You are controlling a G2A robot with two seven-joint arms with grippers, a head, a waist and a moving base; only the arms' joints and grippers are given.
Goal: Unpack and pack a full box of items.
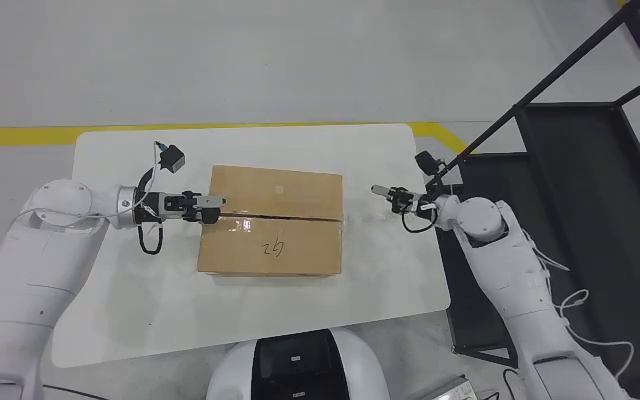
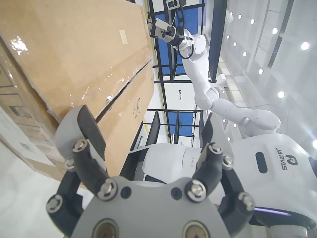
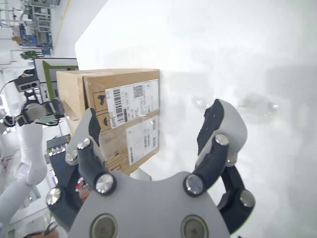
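Cardboard box (image 1: pixel 270 220) central on white table (image 1: pixel 385 160); yellow-lined grey floor (image 1: pixel 300 60) beyond.

There is a white tabletop (image 1: pixel 110 310) with round corners. One big brown cardboard box (image 1: pixel 271 220) sits flat on it, near the middle. The top flaps of the box are shut and meet in a long line, with shiny clear tape (image 1: pixel 240 224) over it. A pen mark is on the top. White labels (image 3: pixel 135 115) are stuck on one short end.
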